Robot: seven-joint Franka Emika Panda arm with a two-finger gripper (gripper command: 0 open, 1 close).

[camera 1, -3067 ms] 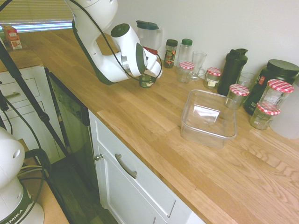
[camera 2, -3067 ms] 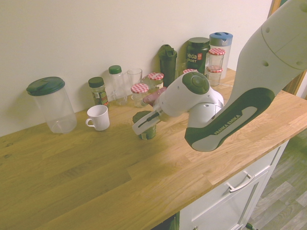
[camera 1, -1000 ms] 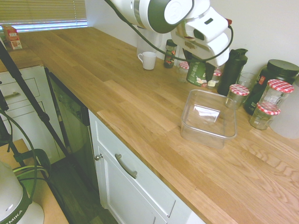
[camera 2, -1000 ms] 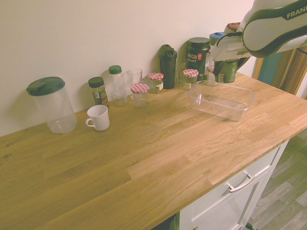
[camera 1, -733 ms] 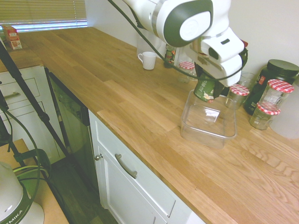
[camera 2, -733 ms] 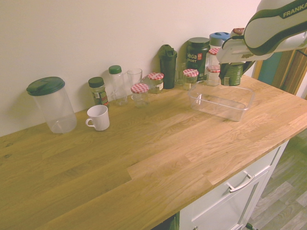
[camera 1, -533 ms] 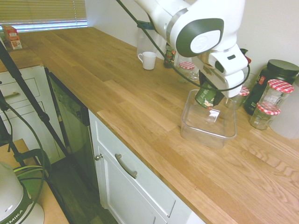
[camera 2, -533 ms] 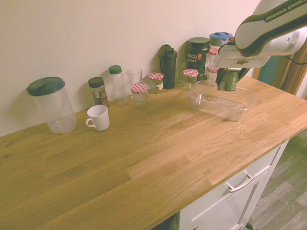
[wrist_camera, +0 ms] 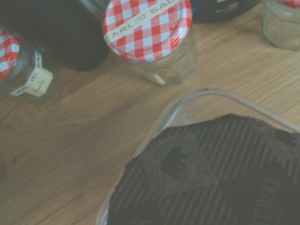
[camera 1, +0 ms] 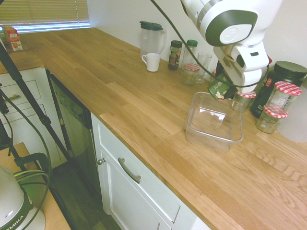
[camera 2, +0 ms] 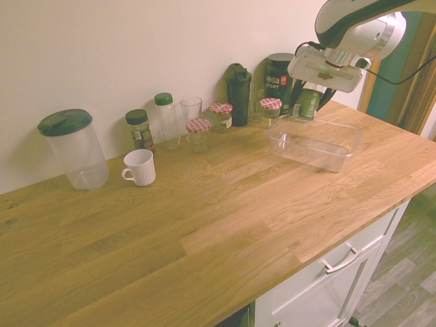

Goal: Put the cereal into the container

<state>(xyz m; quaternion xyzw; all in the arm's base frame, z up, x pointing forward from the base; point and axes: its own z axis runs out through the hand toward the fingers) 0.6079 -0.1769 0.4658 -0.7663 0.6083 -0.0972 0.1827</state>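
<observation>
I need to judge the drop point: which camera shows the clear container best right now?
The first exterior view: the container shows whole and unobstructed, below the cereal held in the gripper. The second exterior view shows it whole too, but low and side-on. The wrist view catches only a corner of its rim.

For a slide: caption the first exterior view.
Franka gripper holds the tilted cereal over the back rim of the empty container.

The arm [camera 1: 225, 19] is glossy white with rounded shells. One joint has a dark grey round cap. A thin black cable runs along the wrist.
</observation>
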